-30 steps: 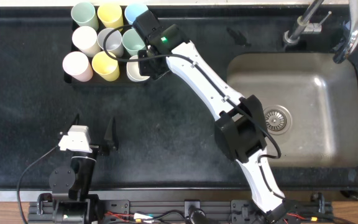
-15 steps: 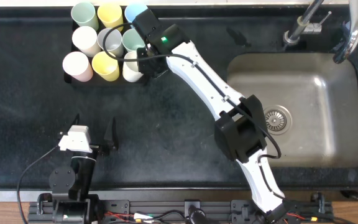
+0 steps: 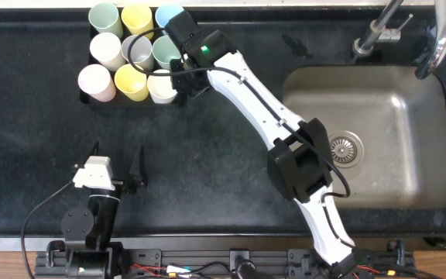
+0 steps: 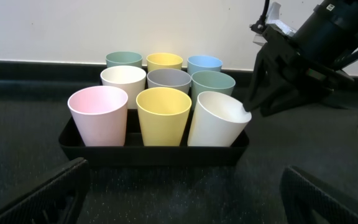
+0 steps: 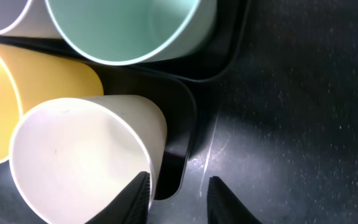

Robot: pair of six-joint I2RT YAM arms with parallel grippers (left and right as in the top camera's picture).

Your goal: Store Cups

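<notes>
A black tray at the counter's back left holds several pastel cups. At its front right corner, beside a yellow cup, stands a white cup, tilted and leaning outward. My right gripper hangs just right of it and is open. One finger touches the white cup's rim, and between the fingers lie only the tray's corner and bare counter. My left gripper rests open near the front left and faces the tray from a distance.
A steel sink with a faucet takes up the right side. The dark counter between the tray and the left arm is open room. A wall runs right behind the tray.
The white cup has shifted left and tipped further into the tray's corner slot, with the right gripper following slightly. The left arm has not moved.
</notes>
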